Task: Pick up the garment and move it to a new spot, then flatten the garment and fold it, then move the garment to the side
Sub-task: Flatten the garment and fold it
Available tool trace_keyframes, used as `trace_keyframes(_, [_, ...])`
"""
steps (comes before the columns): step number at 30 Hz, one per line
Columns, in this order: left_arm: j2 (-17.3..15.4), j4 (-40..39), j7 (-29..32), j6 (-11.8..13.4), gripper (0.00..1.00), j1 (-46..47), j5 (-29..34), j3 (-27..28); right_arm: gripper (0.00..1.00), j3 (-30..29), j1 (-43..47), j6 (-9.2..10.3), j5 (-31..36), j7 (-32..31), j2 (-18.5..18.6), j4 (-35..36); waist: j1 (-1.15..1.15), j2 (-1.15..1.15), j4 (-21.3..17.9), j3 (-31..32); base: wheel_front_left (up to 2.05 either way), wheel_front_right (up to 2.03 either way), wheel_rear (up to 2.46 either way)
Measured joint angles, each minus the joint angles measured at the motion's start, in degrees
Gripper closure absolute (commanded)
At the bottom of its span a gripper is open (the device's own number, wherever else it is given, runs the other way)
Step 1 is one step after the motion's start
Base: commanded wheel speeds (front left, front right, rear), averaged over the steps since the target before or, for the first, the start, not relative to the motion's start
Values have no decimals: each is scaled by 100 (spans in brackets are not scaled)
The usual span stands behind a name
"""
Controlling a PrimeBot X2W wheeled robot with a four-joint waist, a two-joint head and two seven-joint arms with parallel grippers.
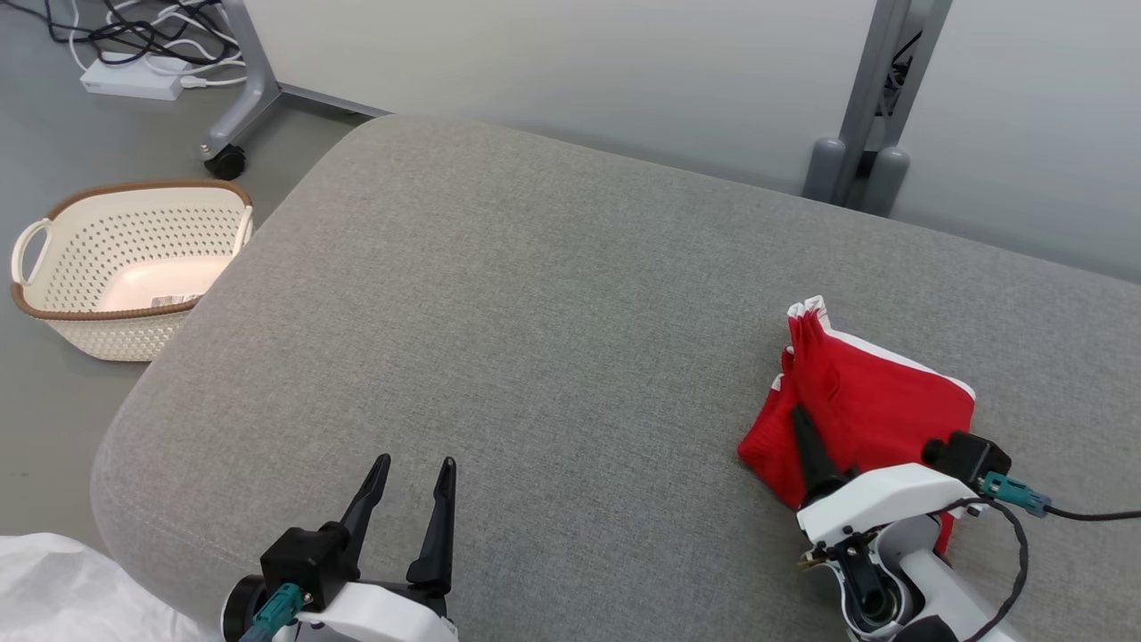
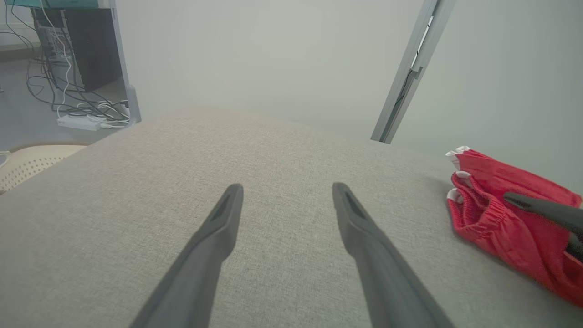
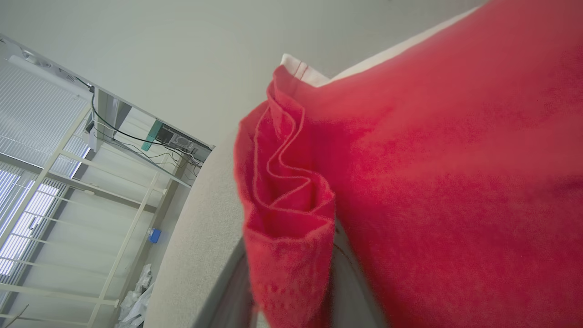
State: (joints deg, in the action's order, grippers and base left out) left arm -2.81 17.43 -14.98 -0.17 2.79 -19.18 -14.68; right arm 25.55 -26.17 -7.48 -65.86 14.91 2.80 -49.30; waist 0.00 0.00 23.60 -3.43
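Garment: the red garment (image 1: 878, 401) lies folded small on the right part of the grey cushion (image 1: 553, 294), toward the cushion's near edge. Judging by the neat bundle set off to one side, the task looks close to done.
Right gripper: the right gripper (image 1: 807, 437) is over the near part of the bundle, with one dark finger lying on top of the cloth. That pose suits setting the bundle down.
Right jaws: a bunched fold sits between them, but it is not possible to tell whether they pinch it or only flank it.
Left gripper: the left gripper (image 1: 416, 462) hovers over the cushion's near left part with its jaws spread wide and nothing between them, probably parked out of the way.
Basket: the pale basket (image 1: 53, 214) stands on the floor beside the cushion's left edge.
Head view: it gives the whole layout across the cushion.
Right wrist view: it shows the rippled hem up close, which the head view does not resolve.
Left wrist view: it shows the bundle from the side, lying low on the cushion, with its gathered waistband facing the camera.
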Motion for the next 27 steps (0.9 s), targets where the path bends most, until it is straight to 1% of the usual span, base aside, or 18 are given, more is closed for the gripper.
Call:
trace_keyframes(5, [1,34,0,7,0,-1,-2,-4,0,286,-87,0,-288,8,-2,-103,0,0,57,26,0,0,0])
trace_keyframes(10, [0,111,0,-2,0,-5,-2,-4,0,504,-91,0,-414,9,-3,-83,0,0,33,175,0,0,0])
trace_keyframes(14, [0,140,0,-5,0,-26,-1,15,0,657,-101,0,-468,9,-7,147,0,0,-36,310,0,0,0])
trace_keyframes(19, [-1,152,0,-31,0,-85,9,93,0,880,-107,0,-861,9,-11,559,0,0,-170,449,0,0,0])
trace_keyframes(21, [-1,146,0,-37,0,-113,26,124,0,839,-147,0,-856,9,-19,639,0,0,-240,498,0,0,0])
trace_keyframes(23, [0,99,0,-53,0,-119,57,172,0,617,-211,0,-625,9,-13,691,0,0,-325,551,0,0,0])
trace_keyframes(27, [-2,-29,0,-54,0,-114,-3,264,0,-29,-328,0,381,11,244,1017,0,0,-536,624,0,0,0])
